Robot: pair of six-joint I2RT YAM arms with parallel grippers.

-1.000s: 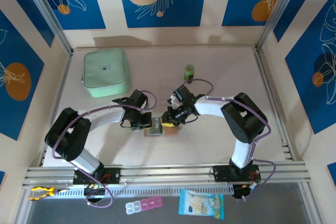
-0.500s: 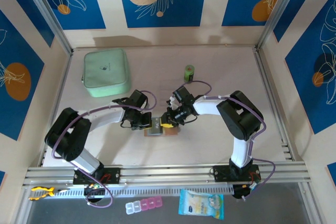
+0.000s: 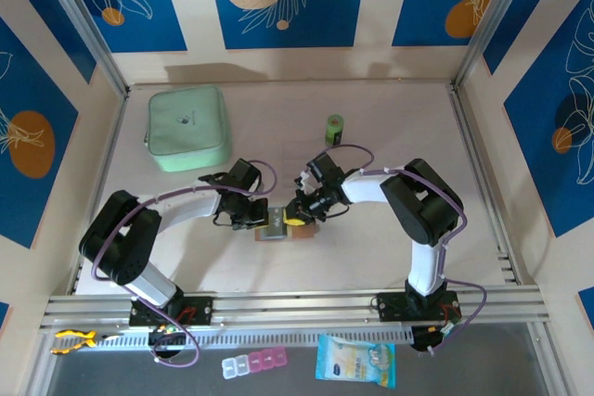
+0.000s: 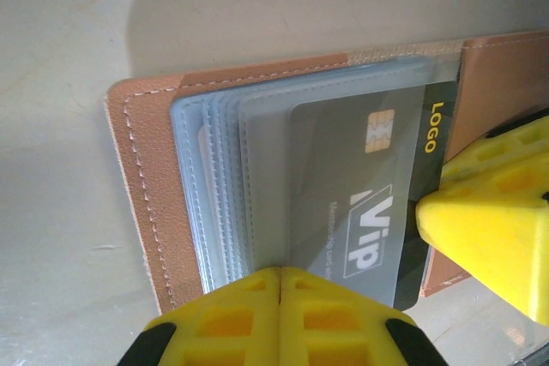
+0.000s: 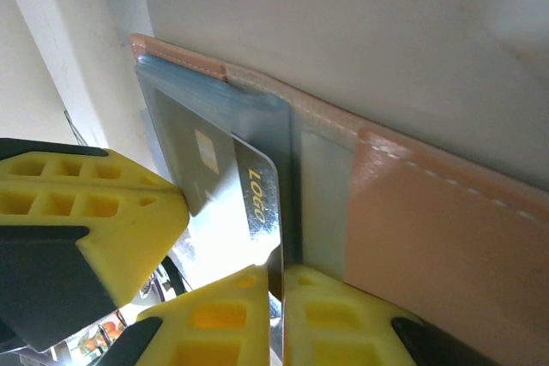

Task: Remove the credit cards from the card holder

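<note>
The card holder [image 3: 278, 230] lies open on the table, tan outside [image 4: 137, 169] with grey-blue clear sleeves [image 4: 223, 177]. A dark credit card [image 4: 360, 195] marked "Vip" and "LOGO" sticks partway out of the top sleeve. My left gripper [image 4: 280, 273] is shut, its joined tips resting on the near edge of the sleeves. My right gripper [image 5: 279, 273] is shut on the protruding end of the card [image 5: 256, 199], whose thin edge sits between the yellow fingers [image 5: 343, 306]. In the top view both grippers meet over the holder, left gripper [image 3: 263, 221] and right gripper [image 3: 299, 214]. Other cards are hidden.
A mint-green zip case [image 3: 188, 127] lies at the back left, and a small green roll [image 3: 335, 128] stands behind the right arm. Below the front rail are a blue snack packet [image 3: 355, 360] and a clear pill box [image 3: 254, 363].
The right arm's elbow has shifted slightly left. Both grippers and the holder stay about where they were.
</note>
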